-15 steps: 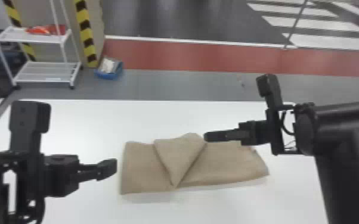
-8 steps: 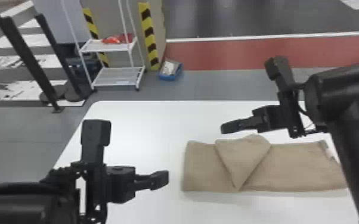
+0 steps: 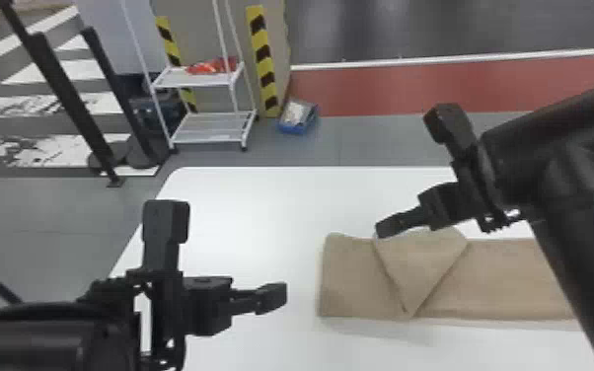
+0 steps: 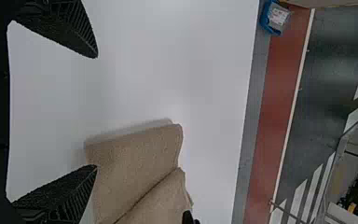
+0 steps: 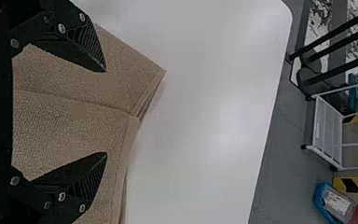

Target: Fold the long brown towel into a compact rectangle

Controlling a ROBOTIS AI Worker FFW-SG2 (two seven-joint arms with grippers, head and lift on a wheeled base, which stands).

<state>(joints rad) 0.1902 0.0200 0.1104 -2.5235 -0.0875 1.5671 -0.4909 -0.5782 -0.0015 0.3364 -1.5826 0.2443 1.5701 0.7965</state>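
Note:
The brown towel (image 3: 503,281) lies on the white table as a long band, a triangular flap folded over near its left end. My left gripper (image 3: 283,297) stands left of that end, apart from it. Over the flap's far edge is my right gripper (image 3: 380,229). In the left wrist view, the left gripper (image 4: 97,112) is open with nothing between its fingers, the towel (image 4: 135,163) beside one finger. In the right wrist view, the right gripper (image 5: 106,112) is open above the towel (image 5: 74,126), whose layered edge shows past the fingertips.
The white table (image 3: 241,212) extends left of and beyond the towel. On the floor past it are a white shelf rack (image 3: 212,128), a blue bin (image 3: 298,116) and a striped post (image 3: 263,59). Black poles (image 3: 64,93) stand at the far left.
The head view has swung left, so the towel and both arms appear farther right. Relative to the towel, my right gripper has moved left along the flap's far edge. The towel's folds look the same.

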